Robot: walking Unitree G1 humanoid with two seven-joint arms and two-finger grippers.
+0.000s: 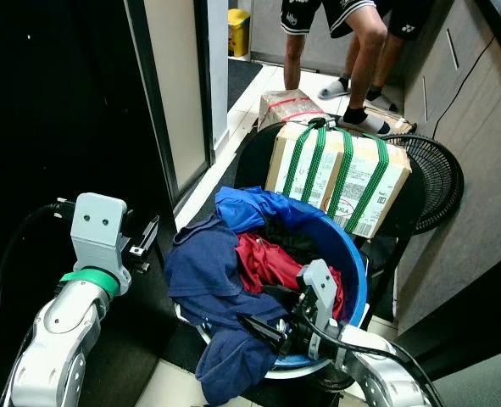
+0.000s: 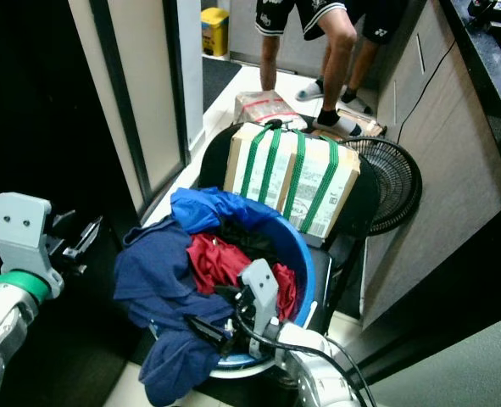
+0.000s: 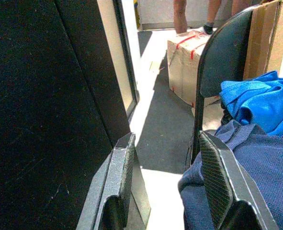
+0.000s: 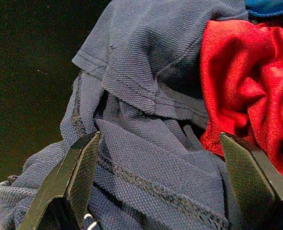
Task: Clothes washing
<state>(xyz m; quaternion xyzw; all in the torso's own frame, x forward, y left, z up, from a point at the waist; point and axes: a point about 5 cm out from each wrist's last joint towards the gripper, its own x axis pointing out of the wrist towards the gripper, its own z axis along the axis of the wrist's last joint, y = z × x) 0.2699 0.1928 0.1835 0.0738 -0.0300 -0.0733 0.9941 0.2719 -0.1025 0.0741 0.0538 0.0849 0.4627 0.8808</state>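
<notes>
The navy shirt (image 4: 146,143) lies between the spread fingers of my right claw (image 4: 160,187), which hangs just over the near rim of the blue basin (image 1: 352,280); the fingers are apart and clamp nothing. That shirt drapes over the basin's near edge and hangs down outside it. Just beside it, deeper in the basin, sits a red garment (image 4: 246,86), and a bright blue garment (image 1: 254,208) is bunched at the far rim, with something dark under it.

My left claw (image 3: 167,184) is raised to the left of the basin, its fingers apart around empty air, pointing along the floor beside the navy cloth.

The basin rests on a black chair (image 1: 254,153). Behind it on the chair stands a cardboard box (image 1: 339,174) bound with green straps. A black fan (image 1: 436,178) leans to the right of the box. A smaller taped box (image 1: 288,106) sits on the floor beyond, near a person's legs (image 1: 364,59). A yellow bin (image 1: 238,30) stands farther back.
</notes>
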